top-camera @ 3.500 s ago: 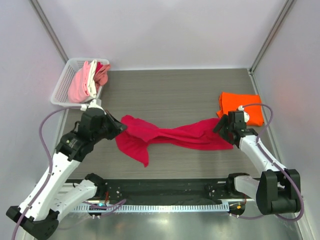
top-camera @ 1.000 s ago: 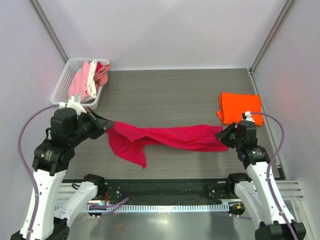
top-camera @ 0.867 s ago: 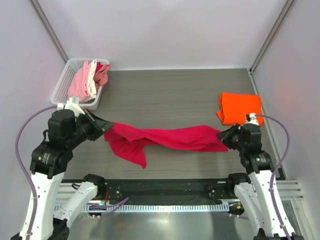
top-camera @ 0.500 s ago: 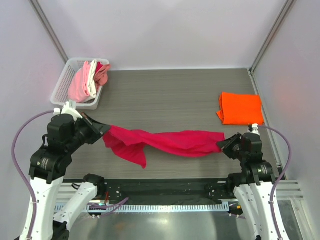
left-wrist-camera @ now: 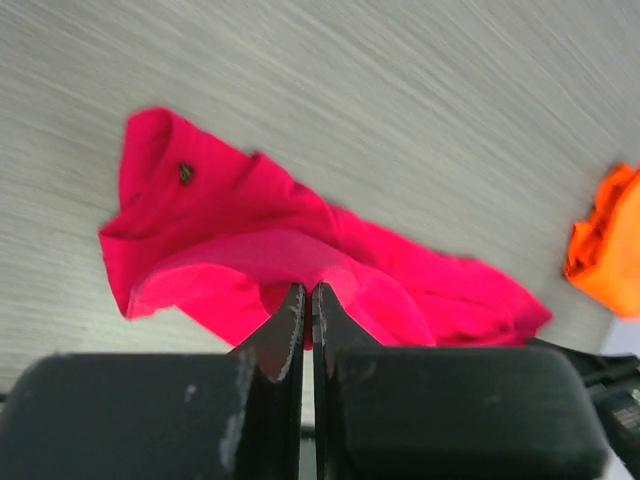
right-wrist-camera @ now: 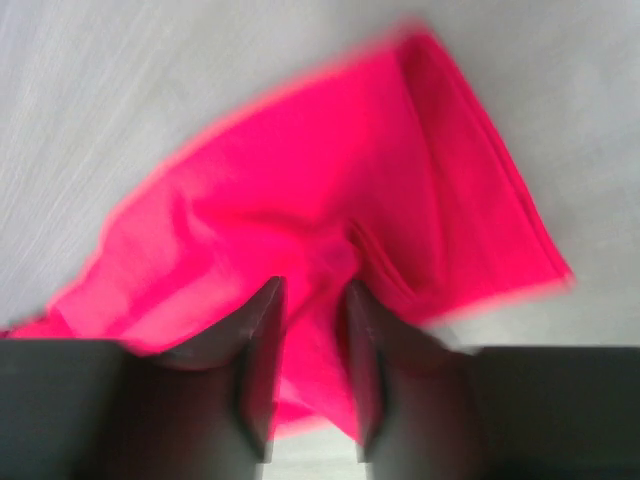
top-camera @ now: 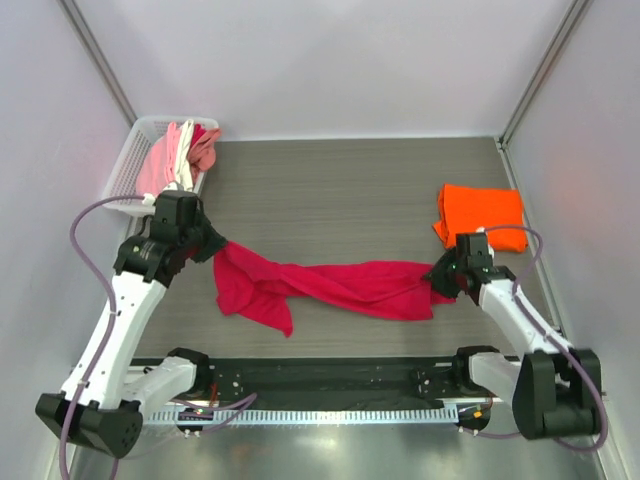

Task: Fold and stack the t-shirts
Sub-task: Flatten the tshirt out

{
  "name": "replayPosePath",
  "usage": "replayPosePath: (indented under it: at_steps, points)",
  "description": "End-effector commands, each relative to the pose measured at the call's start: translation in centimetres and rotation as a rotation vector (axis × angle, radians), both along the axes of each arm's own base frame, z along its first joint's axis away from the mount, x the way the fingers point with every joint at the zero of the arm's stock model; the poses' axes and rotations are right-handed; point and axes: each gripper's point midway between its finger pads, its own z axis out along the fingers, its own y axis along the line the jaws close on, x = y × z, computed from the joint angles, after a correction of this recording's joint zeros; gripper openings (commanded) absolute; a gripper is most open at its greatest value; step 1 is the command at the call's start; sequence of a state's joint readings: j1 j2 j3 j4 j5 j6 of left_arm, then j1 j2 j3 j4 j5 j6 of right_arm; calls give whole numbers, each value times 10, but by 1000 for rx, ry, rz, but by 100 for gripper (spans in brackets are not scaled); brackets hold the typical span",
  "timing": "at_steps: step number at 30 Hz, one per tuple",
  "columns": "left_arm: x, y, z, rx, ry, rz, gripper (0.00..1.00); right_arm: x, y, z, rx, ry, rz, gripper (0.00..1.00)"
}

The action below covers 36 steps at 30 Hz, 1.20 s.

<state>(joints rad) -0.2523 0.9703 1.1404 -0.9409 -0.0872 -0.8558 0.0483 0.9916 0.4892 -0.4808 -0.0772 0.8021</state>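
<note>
The crimson t-shirt (top-camera: 340, 285) lies stretched and crumpled across the near middle of the table, with a flap hanging toward the front at its left end. My left gripper (top-camera: 218, 250) is shut on its left end; in the left wrist view the jaws (left-wrist-camera: 305, 290) pinch a thin fold, and the dark neck label (left-wrist-camera: 185, 173) shows. My right gripper (top-camera: 437, 280) is partly open at the shirt's right end (right-wrist-camera: 330, 180), low over the table. The orange t-shirt (top-camera: 482, 215) lies folded at the right edge, just beyond the right gripper.
A white mesh basket (top-camera: 125, 170) at the back left corner holds pink (top-camera: 158, 168) and white (top-camera: 185, 160) shirts, just behind my left arm. Grey walls close in both sides. A black rail runs along the front edge (top-camera: 320, 375).
The left gripper moved toward the basket, the right one slightly toward the near edge. The shirt is still stretched out between them.
</note>
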Motion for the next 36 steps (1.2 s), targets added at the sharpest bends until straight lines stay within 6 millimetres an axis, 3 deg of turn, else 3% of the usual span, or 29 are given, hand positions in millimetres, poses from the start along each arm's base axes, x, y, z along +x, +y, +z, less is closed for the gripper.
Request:
replayPosePath:
  at_steps: [1,2,4,7,10,15,16,18,19,23,25,26,28,29,30,32,36]
  points:
    - [34,15,24,39,-137,107,0,67,-9,36,-75,-181,21,43]
    - [38,18,18,49,-135,126,0,78,-7,42,-77,-191,33,54]
    - [50,25,14,65,-151,184,0,88,-5,26,-84,-145,67,60]
    - [61,33,-4,88,-136,227,0,100,1,18,-73,-121,115,61]
    - [67,21,-22,17,-74,192,0,97,8,16,-47,-117,156,61]
    - [59,8,-59,-52,7,183,0,69,-1,25,-96,-124,155,73]
    - [57,7,-66,-66,10,187,0,65,-2,41,-100,-174,151,73]
    - [61,1,-66,-120,-43,182,0,49,-2,43,-92,-159,125,68]
    - [56,2,-80,-119,-26,187,0,42,-2,45,-98,-155,118,62]
    - [51,8,-87,-121,-50,225,0,9,6,64,-123,-114,150,63]
    - [52,9,-82,-144,-100,238,0,1,3,74,-180,-123,140,64]
    - [46,11,-94,-144,-89,246,0,-7,10,76,-184,-108,162,65]
    - [47,10,-91,-169,-153,247,0,-15,18,73,-195,-89,183,65]
    - [42,13,-106,-161,-146,258,0,-20,22,66,-189,-62,184,65]
    - [46,14,-105,-165,-181,267,0,-30,32,59,-200,-34,233,64]
    - [47,20,-108,-140,-220,277,0,-43,30,42,-247,38,232,64]
    - [48,18,-111,-135,-234,254,0,-66,37,33,-288,92,239,61]
